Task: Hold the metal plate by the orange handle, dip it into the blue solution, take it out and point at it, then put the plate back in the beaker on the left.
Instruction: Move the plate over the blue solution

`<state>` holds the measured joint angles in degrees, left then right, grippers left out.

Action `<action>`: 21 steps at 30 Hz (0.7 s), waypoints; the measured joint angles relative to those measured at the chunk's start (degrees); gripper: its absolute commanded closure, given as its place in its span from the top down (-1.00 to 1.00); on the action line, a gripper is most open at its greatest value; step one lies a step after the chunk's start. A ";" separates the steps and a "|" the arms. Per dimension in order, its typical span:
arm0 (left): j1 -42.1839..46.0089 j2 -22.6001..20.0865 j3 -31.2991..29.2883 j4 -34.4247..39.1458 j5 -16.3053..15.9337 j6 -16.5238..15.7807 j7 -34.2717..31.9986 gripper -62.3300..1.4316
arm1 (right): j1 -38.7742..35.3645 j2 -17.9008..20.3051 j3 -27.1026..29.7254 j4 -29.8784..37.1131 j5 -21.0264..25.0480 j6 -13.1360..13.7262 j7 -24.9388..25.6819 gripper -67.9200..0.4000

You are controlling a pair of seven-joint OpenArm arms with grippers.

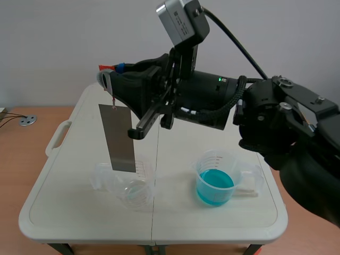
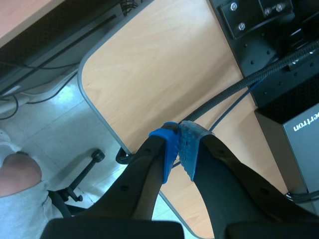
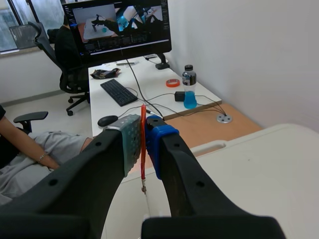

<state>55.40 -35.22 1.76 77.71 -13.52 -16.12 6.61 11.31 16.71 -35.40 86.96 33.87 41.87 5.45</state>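
Observation:
The grey metal plate [image 1: 121, 138] hangs upright from a thin orange handle [image 1: 108, 69], over the clear empty beaker [image 1: 130, 186] on the table's left half. The plate's lower edge is level with that beaker's mouth; I cannot tell whether it is inside. My right gripper [image 1: 109, 74] reaches across from the right and is shut on the handle. In the right wrist view the orange handle [image 3: 143, 134] is pinched between the pads of the right gripper [image 3: 143, 142]. A beaker of blue solution [image 1: 215, 186] stands to the right. My left gripper [image 2: 178, 149] is shut on nothing, away from the table.
The white folding table [image 1: 79, 212] has a centre seam and a handle on its left edge. The right arm's body [image 1: 287, 133] hangs over the table's right side. Beyond it are a desk with a monitor [image 3: 117, 25] and a seated person [image 3: 35, 154].

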 measured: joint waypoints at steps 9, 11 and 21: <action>-0.15 -0.17 -0.74 2.86 0.02 -0.02 2.23 -0.90 | -0.92 7.06 1.53 11.76 0.04 0.22 0.02 -0.96; -1.01 -0.17 -2.23 4.42 0.00 0.00 3.85 -0.90 | -1.29 8.92 2.84 14.16 0.42 0.22 0.02 -0.96; -5.97 -0.20 -13.88 14.21 -0.07 0.02 5.99 -0.90 | -4.46 18.67 12.57 18.86 9.35 0.44 1.53 -0.96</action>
<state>49.43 -35.42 -12.12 91.92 -13.58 -16.10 12.60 6.85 35.38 -22.83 105.82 43.22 42.30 6.98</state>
